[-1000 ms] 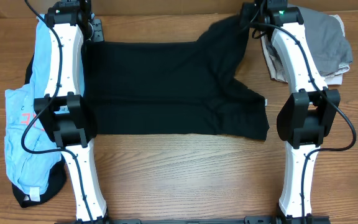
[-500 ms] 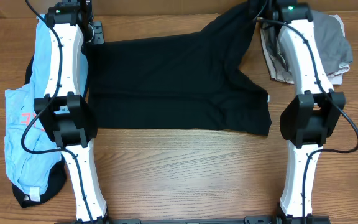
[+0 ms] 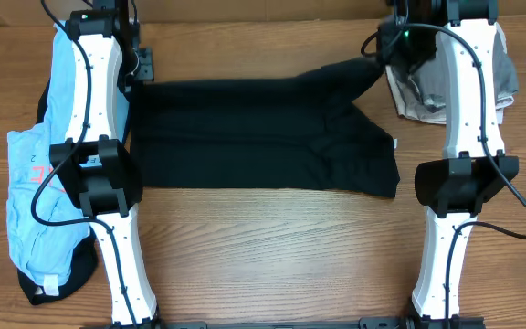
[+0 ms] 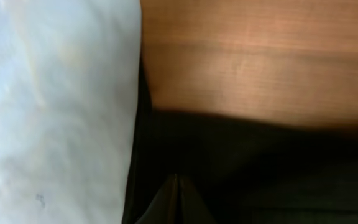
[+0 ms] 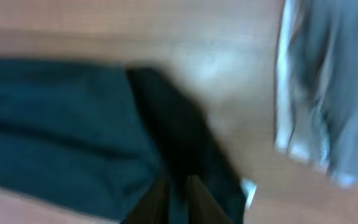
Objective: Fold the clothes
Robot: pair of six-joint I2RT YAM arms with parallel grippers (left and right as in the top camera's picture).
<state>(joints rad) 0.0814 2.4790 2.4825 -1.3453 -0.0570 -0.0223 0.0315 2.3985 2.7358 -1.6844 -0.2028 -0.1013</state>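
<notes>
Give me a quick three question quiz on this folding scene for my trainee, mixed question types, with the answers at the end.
1. True or false: the black trousers lie across the middle of the table.
2. What lies under the left arm? A: a light blue garment. B: a red towel. C: a green sock.
3. Fill in: the top garment beside the right arm is ____ in colour.
Key: 1 true. 2 A. 3 grey.

It looked like a robotics lab. A white left arm (image 3: 97, 100) and right arm (image 3: 468, 100), trailing black cables (image 3: 520, 194), stood at a wooden table (image 3: 272, 256) with clothes (image 3: 26, 183) heaped aside.
</notes>
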